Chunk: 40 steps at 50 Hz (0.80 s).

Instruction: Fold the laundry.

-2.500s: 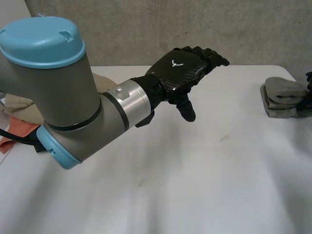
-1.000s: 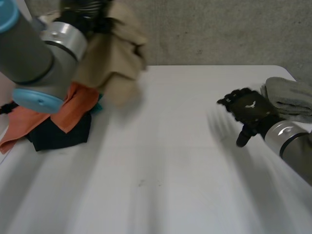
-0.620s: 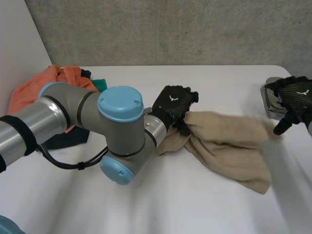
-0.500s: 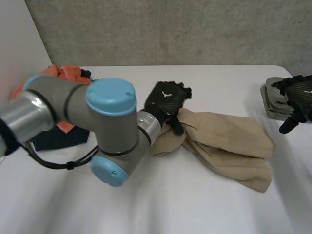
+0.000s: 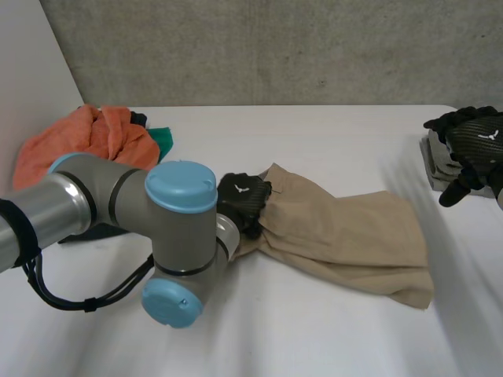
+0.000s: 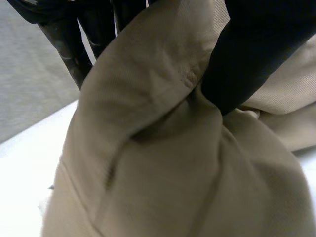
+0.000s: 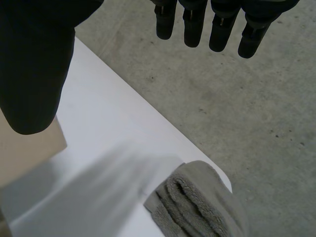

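Garment (image 5: 346, 232): on table (image 5: 314, 338), one end bunched in left hand (image 5: 240, 200), rest spread toward right hand (image 5: 471, 141).
Laundry heap (image 5: 94, 137): left of left hand, well apart.
Folded towel (image 7: 197, 202): just beside right hand.

The left arm (image 5: 94, 196) lies low over the table's left half, bent at its blue-capped elbow. The left hand (image 5: 240, 196), near the table's middle, pinches the cloth (image 5: 346, 228) between fingers (image 6: 74, 44) and thumb (image 6: 247, 54). The right hand (image 5: 474, 140) hangs by the far right corner, fingers (image 7: 195, 22) straight, thumb (image 7: 32, 69) apart, holding nothing.
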Available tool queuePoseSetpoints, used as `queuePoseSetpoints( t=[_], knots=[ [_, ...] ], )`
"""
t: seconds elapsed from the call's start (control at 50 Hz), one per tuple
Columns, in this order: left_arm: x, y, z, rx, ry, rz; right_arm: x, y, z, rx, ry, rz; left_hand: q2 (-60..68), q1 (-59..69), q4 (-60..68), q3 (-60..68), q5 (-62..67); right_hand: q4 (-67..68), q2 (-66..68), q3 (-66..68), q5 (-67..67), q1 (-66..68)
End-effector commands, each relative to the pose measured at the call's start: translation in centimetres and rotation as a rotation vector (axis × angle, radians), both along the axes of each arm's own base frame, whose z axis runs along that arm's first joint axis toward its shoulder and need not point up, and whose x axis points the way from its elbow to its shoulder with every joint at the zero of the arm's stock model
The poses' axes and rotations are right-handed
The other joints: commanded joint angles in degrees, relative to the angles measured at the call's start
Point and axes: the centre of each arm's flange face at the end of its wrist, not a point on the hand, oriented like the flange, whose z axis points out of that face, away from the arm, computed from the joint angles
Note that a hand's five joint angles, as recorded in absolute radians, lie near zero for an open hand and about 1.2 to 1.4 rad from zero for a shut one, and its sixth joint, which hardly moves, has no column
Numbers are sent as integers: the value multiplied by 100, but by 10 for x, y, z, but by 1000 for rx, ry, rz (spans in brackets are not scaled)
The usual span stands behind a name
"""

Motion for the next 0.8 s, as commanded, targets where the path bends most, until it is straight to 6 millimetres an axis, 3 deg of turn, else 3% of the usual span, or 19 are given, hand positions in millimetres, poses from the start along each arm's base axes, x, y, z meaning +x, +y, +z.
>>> queuePoseSetpoints(
  t=[0.02, 0.04, 0.1, 0.12, 0.18, 0.26, 0.3, 0.4, 0.42, 0.5, 0.66, 0.72, 0.78, 0.8],
  knots=[
    [32, -54, 59, -208, 81, 257, 3, 0, 2, -11, 9, 10, 1397, 1392, 1456, 1508, 1683, -233, -215, -213, -286, -283],
    [44, -69, 90, -306, 118, 306, 3, 0, 3, -14, 9, 10, 1397, 1392, 1456, 1508, 1683, -233, -215, -213, -286, -283],
    [57, -87, 131, -467, 165, 337, 4, -2, 7, -30, 7, 15, 1397, 1392, 1456, 1508, 1683, -233, -215, -213, -286, -283],
    [60, -93, 159, -582, 201, 328, 5, -2, 9, -36, 7, 15, 1397, 1392, 1456, 1508, 1683, -233, -215, -213, -286, -283],
    [48, -91, 189, -740, 268, 207, 7, -2, 13, -51, 6, 18, 1397, 1392, 1456, 1508, 1683, -233, -215, -213, -286, -283],
    [25, -75, 209, -816, 366, 8, 15, 2, 15, -56, 2, 42, 1397, 1392, 1456, 1508, 1683, -233, -215, -213, -286, -283],
    [19, -72, 210, -807, 393, -59, 19, 5, 15, -53, 2, 56, 1397, 1392, 1456, 1508, 1683, -233, -215, -213, -286, -283],
    [-1, -63, 181, -665, 454, -223, 19, 8, 9, -31, 1, 59, 1397, 1392, 1456, 1508, 1683, -233, -215, -213, -286, -283],
    [-11, -58, 160, -589, 459, -279, 18, 7, 8, -28, 2, 56, 1397, 1392, 1456, 1508, 1683, -233, -215, -213, -286, -283],
    [-32, -38, 111, -411, 439, -402, 16, 9, 3, -10, 4, 51, 1397, 1392, 1456, 1508, 1683, -233, -215, -213, -286, -283],
    [-49, 4, 24, -108, 310, -542, 15, 11, -2, 7, 1, 51, 1397, 1392, 1456, 1508, 1683, -233, -215, -213, -286, -283],
    [-51, 17, 14, -56, 283, -567, 12, 10, -3, 9, 7, 42, 762, 757, 821, 874, 1049, -233, -215, -213, -286, -283],
    [-52, 29, 11, -35, 256, -601, 6, 7, -4, 10, 7, 27, -833, -838, -774, -722, -547, -233, -215, -213, -286, -283],
    [-52, 30, 12, -44, 245, -606, 5, 6, -4, 10, 7, 24, -2171, -2176, -2112, -2059, -1884, -233, -215, -213, -286, -283]
  ],
)
